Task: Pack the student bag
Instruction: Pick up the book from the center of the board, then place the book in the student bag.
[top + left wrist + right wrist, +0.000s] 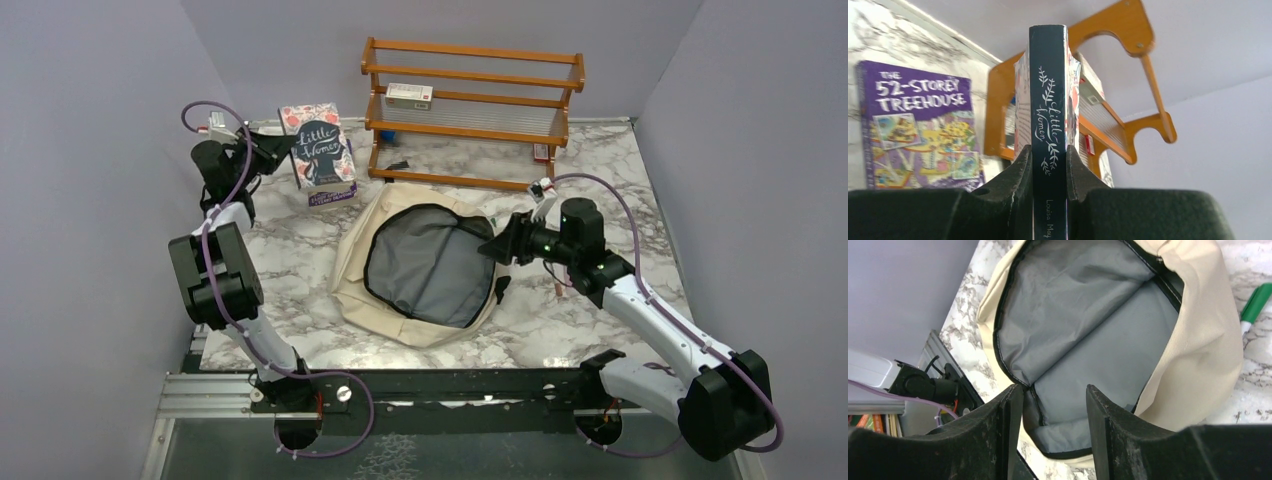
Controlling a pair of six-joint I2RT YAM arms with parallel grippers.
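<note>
Bench: the marble bench (300, 330) is carrying everything, with the arms' bases sitting at its near edge.
Bag: the student bag (352, 262) is lying in the middle of the bench, its mouth gaping upward and its grey lining showing nothing inside.
Right fingers: the right fingers (490, 247) are hovering at the right rim of the mouth, standing partway apart and gripping nothing.
Pen: a green pen (1255, 302) is lying on the bench just beside the bag's outer wall.
Left fingers: the left fingers (278, 148) are clamping the novel (1048, 100) across its spine at the far left.
Purple book: a purple book (918, 125) is lying flat on the bench by the novel.
Rack: a wooden rack (470, 110) is standing at the far edge.
Doing it well: the novel is probably heading for the mouth. Carry it high over the rim, tip it spine-first and let it go low. The right fingers could be pinning the rim wide, staying clear of the path.
</note>
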